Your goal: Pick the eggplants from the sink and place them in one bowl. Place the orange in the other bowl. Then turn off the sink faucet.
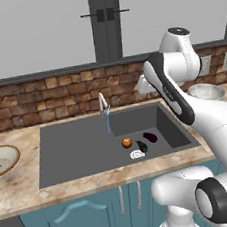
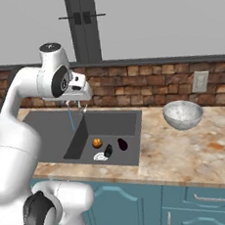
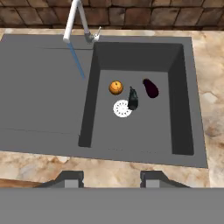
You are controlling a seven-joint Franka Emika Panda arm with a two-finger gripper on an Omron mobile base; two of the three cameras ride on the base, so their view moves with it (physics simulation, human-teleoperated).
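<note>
Two dark eggplants (image 3: 151, 88) (image 3: 133, 98) lie on the floor of the sink (image 3: 135, 131), with the orange (image 3: 116, 87) just left of them and the white drain (image 3: 122, 108) beside them. They also show as eggplants (image 1: 150, 137) (image 1: 141, 146) and orange (image 1: 126, 142) in the left base view. The sink faucet (image 3: 76, 19) runs a thin blue stream (image 3: 78, 61). My gripper (image 3: 111, 179) hangs high above the sink's front edge, open, with nothing between its tips. The grey speckled bowl (image 2: 183, 114) stands on the counter right of the sink. The tan-rimmed bowl (image 1: 0, 159) stands far left.
A brick backsplash (image 1: 43, 101) and window run behind the sink. Wall sockets (image 2: 199, 82) sit behind the speckled bowl. Marble counter (image 2: 187, 151) surrounds the basin, with teal cabinet doors (image 1: 83, 222) below. The basin's left part is a shallow drainboard (image 3: 43, 100).
</note>
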